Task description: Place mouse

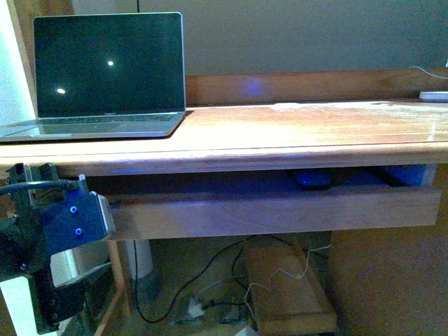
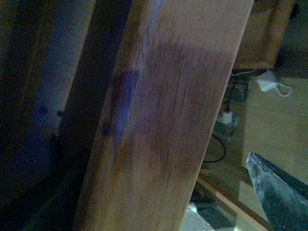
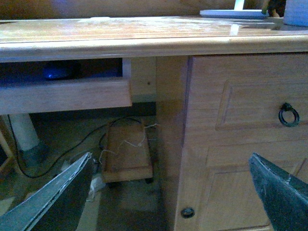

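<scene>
A big wooden bench fills most of what I can see. Under its top, a long drawer is open a little way. To the right of the drawer, the right wrist view shows a wooden cupboard front with a dark ring handle.

A laptop stands open on the left end of the bench. Its screen is dark.

On the floor below there is a low wooden box with thin wires beside it.

The left end effector is low down by the left end of the drawer, very close to the drawer front. Both of its fingers show, and it is spread wide.

The right end effector is spread wide with nothing in it. It faces the bench from a little way back.

The mouse is small and dark. It lies inside the drawer, toward the right side, in the gap under the bench top. No end effector touches it.
</scene>
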Robot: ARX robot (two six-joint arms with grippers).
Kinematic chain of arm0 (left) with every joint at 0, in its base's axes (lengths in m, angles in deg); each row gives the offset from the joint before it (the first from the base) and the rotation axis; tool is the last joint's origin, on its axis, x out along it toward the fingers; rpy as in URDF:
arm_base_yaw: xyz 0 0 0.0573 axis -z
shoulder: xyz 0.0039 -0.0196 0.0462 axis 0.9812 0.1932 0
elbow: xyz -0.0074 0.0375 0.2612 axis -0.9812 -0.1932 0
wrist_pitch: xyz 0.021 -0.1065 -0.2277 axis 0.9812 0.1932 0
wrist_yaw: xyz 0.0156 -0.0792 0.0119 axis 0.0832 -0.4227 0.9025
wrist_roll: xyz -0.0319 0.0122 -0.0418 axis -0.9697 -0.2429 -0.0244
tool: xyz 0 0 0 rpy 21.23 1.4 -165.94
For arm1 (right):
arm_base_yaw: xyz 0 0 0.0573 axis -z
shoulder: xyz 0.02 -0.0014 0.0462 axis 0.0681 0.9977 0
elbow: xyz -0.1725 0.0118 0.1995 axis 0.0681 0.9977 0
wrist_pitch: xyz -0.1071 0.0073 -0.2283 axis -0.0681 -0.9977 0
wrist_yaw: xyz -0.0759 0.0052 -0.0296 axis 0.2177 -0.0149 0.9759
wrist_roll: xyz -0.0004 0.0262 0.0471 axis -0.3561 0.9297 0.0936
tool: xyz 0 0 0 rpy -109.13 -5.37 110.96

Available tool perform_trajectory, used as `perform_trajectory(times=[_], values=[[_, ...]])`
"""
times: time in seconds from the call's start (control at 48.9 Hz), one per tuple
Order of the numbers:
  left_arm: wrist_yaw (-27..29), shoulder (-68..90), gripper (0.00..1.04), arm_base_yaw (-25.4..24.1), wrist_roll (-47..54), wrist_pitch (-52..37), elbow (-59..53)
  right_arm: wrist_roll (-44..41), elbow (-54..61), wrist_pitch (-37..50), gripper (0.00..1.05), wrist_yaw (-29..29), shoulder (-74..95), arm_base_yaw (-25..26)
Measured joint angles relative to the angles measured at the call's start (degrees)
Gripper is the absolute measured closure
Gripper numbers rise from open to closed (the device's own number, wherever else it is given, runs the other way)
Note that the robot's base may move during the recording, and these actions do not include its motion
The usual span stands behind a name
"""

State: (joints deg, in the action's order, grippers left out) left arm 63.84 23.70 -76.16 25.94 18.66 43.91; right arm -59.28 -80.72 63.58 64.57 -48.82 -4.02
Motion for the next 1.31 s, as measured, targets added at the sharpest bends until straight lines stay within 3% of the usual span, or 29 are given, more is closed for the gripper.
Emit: perform_trajectory(times=[0.143, 0.266, 0.635, 0.921, 1.126, 1.249, 1.31], values=[[-2.73, -5.9, 0.08, -0.46, -1.18, 18.56, 1.27, 0.0, 0.0, 0.0, 0.07, 0.0, 0.0, 0.0], [-5.53, -10.27, 0.08, -0.39, -2.71, 27.04, 0.26, 0.0, 0.0, 0.0, 0.07, -0.02, 0.0, 0.0], [-13.94, -24.11, 0.08, 5.79, -18.4, 31.98, -10.21, 0.0, 0.0, 0.0, 0.07, 0.0, 0.0, 0.0], [-22.01, -35.91, 0.08, 11.74, -50.4, 30.12, -15.47, 0.0, 0.0, 0.0, 0.07, -0.02, 0.0, 0.0], [-11.45, -41.99, 0.08, 11.47, -71.84, 19.23, -14.86, 0.0, 0.0, 0.0, 0.07, 0.0, 0.0, 0.0], [0.46, -45.81, 0.08, 11.28, -78.16, 19.5, -14.53, 0.0, 0.0, 0.0, 0.07, 0.0, 0.0, 0.0], [10.64, -49.22, 0.08, 11.19, -78.51, 22.47, -14.53, 0.0, 0.0, -0.02, 0.07, 0.0, 0.0, 0.0]])
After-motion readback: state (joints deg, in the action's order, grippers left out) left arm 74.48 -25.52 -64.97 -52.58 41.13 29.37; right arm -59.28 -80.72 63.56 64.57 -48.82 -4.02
